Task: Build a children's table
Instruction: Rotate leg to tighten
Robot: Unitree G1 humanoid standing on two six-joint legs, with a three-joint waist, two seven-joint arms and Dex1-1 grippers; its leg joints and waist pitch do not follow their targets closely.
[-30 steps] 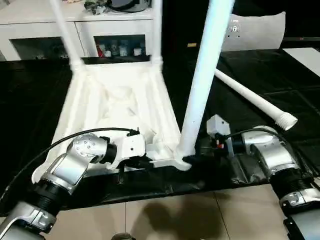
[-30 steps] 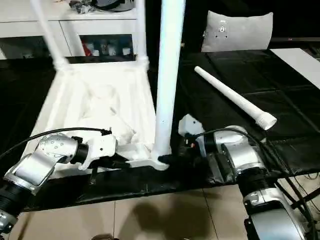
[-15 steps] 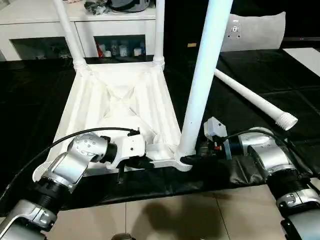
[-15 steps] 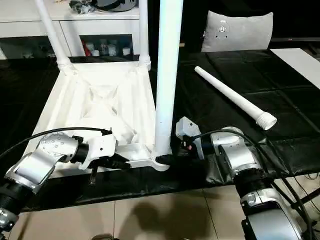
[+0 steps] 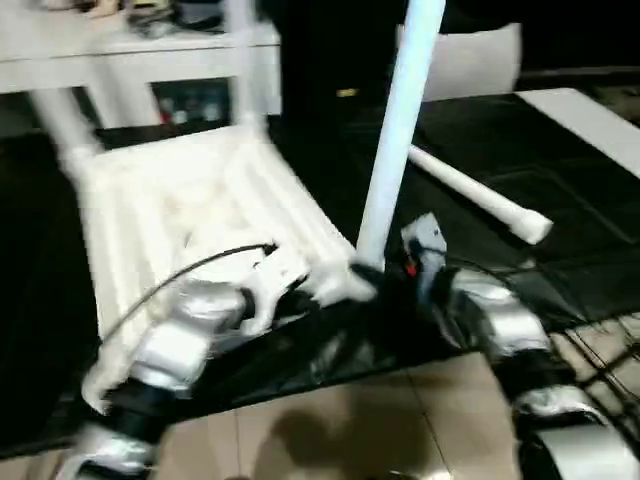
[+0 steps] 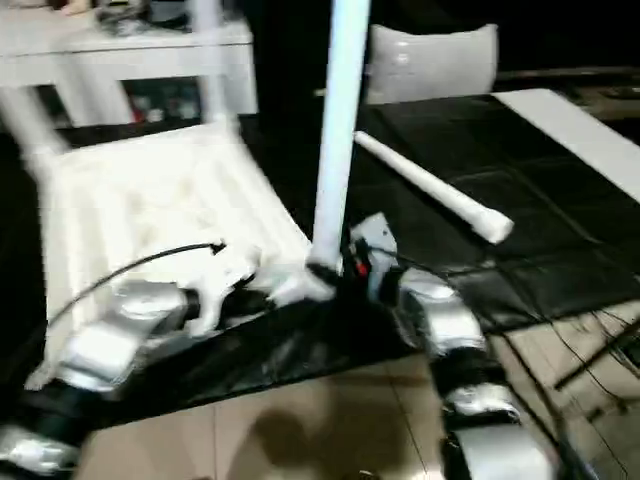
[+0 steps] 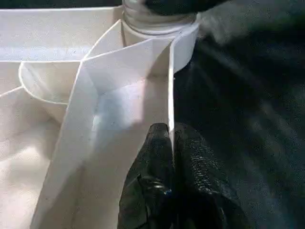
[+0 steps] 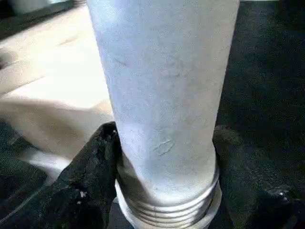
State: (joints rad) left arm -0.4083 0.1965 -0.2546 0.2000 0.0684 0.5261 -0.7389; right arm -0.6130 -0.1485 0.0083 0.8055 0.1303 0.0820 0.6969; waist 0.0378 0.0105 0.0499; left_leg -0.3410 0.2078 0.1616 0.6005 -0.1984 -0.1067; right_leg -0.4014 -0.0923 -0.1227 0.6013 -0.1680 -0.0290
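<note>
The white table top (image 5: 190, 210) lies upside down on a black mat, ribs facing up. Two white legs (image 5: 60, 125) stand in its far corner sockets. A third leg (image 5: 395, 130) stands upright at the near right corner socket. My right gripper (image 8: 164, 157) is shut around that leg just above its threaded end, one black finger (image 8: 95, 167) on each side. My left gripper (image 7: 170, 140) is shut on the table top's near rim (image 7: 170, 95), close to that same corner. A fourth leg (image 5: 480, 195) lies loose on the mat to the right.
A white cabinet (image 5: 150, 50) with glass doors stands behind the table top. A grey cushion (image 5: 470, 60) leans at the back right, and a white board (image 5: 590, 110) lies at the far right. The mat ends at a tiled floor (image 5: 330, 420) near me.
The whole picture has shifted and tilted, so the camera has moved. Both grippers keep their holds on the rim and on the upright leg.
</note>
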